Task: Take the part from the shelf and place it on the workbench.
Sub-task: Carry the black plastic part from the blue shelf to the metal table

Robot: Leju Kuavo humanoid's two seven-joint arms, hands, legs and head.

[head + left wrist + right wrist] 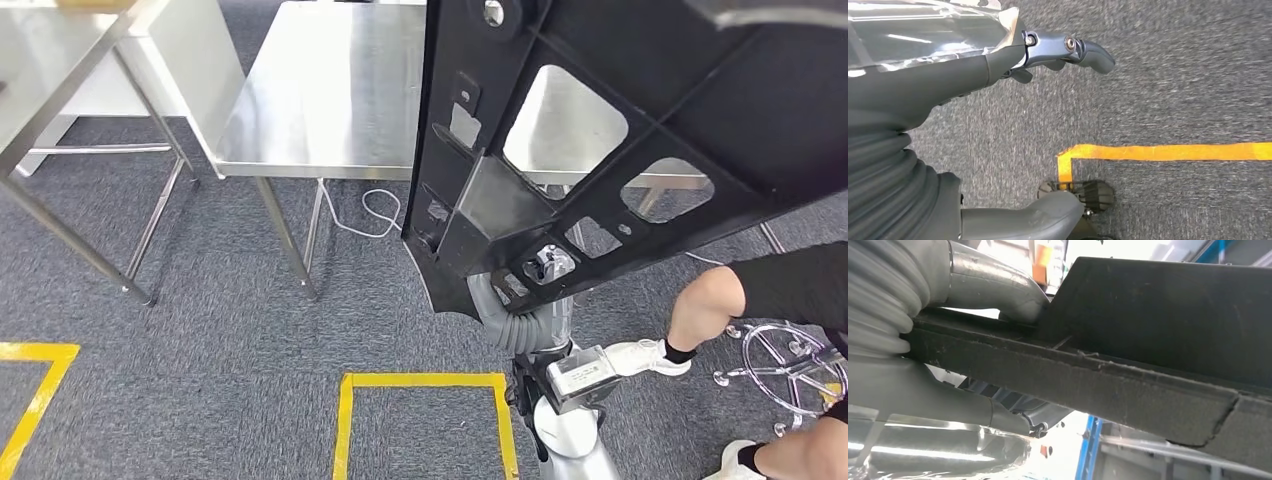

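Here we judge the carry step under way: the large black moulded plastic panel with cut-out windows (pixel 640 150) is off the shelf and held up in front of the robot, tilted, above the grey carpet (pixel 200 330). The right hand (pixel 948 340) grips its edge, thumb on one face and fingers on the other. The left hand (pixel 1048 55) hangs over the carpet near a yellow tape line (pixel 1168 151), fingers apart, holding nothing. The stainless steel desk (pixel 320 90) stands just ahead. Next we expect the panel to be lowered flat onto it. No containers seen. A seated person's leg (pixel 710 300) is close by on the right.
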